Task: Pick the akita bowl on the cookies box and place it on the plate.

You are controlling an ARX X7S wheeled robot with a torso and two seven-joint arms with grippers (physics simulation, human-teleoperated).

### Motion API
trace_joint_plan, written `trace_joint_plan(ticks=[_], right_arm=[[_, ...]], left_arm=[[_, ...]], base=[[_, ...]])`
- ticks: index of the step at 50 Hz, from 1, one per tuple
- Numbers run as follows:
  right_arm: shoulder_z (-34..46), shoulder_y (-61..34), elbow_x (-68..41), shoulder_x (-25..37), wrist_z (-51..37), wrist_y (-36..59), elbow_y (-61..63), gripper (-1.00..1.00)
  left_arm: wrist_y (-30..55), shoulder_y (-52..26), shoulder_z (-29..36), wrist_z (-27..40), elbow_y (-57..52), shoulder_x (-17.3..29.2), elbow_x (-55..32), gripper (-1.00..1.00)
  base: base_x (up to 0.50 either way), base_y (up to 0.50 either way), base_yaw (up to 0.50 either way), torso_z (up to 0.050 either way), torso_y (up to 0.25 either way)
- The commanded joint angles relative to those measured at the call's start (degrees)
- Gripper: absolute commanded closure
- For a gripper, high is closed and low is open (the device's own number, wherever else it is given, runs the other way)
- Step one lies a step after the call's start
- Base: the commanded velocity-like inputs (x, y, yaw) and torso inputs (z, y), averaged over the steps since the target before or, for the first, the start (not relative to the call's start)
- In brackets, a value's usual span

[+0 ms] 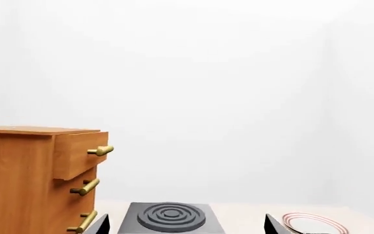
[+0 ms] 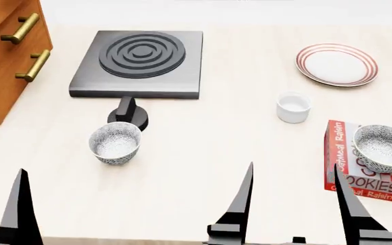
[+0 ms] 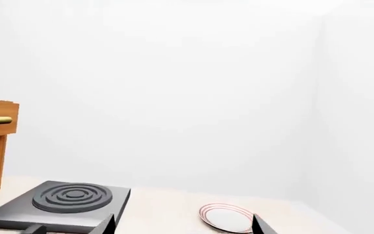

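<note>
Bowl (image 2: 383, 147) sits on box (image 2: 359, 164), untouched.
Your right end effector (image 2: 293, 196) is spread and empty; left end effector (image 2: 21, 206) state unclear; plate (image 2: 336, 64) is well apart.

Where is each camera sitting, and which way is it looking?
Head view: up on the robot's head, looking down at the table, with the stove, plate, cup and both speckled bowls; dark finger tips of both grippers poke in at the near edge.
Left wrist view: low by the left gripper, looking level past the drawers to the white wall; only finger tips show.
Right wrist view: low by the right gripper, also looking level; only finger tips show.
All three show the stove and plate.
</note>
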State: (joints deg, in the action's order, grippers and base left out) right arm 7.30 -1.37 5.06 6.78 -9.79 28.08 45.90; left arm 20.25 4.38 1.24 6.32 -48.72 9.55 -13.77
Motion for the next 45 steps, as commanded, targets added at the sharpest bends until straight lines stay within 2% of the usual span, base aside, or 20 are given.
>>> trace_joint_plan(ticks=[1, 36, 37, 45], right_arm=[[-0.05, -0.38, -0.84, 0.32, -0.81, 2.08, 2.58, -1.0], [1.23, -0.75, -1.96, 2.01, -3.02, 2.3, 2.11, -1.0], [0.59, 0.1, -3.03, 2.01, -2.92, -1.15, 1.95, -1.0], [-0.84, 1.03, -6.18, 1.75, -2.85, -4.29, 2.1, -1.0]], left_arm=[[4.03, -0.1, 0.56, 0.62, -6.63, 1.65, -2.74, -1.0], [3.17, -0.31, 1.44, 2.11, -6.11, 3.53, -4.47, -1.0], [3.12, -0.3, 1.43, 2.13, -6.07, 3.55, -4.58, -1.0], [3.23, -0.33, 1.34, 2.55, -6.27, 3.91, -5.42, -1.0]], base=[[0.5, 0.0, 0.0, 0.0, 0.0], [0.5, 0.0, 0.0, 0.0, 0.0], [0.0, 0.0, 0.0, 0.0, 0.0], [0.0, -0.21, 0.0, 0.0, 0.002]])
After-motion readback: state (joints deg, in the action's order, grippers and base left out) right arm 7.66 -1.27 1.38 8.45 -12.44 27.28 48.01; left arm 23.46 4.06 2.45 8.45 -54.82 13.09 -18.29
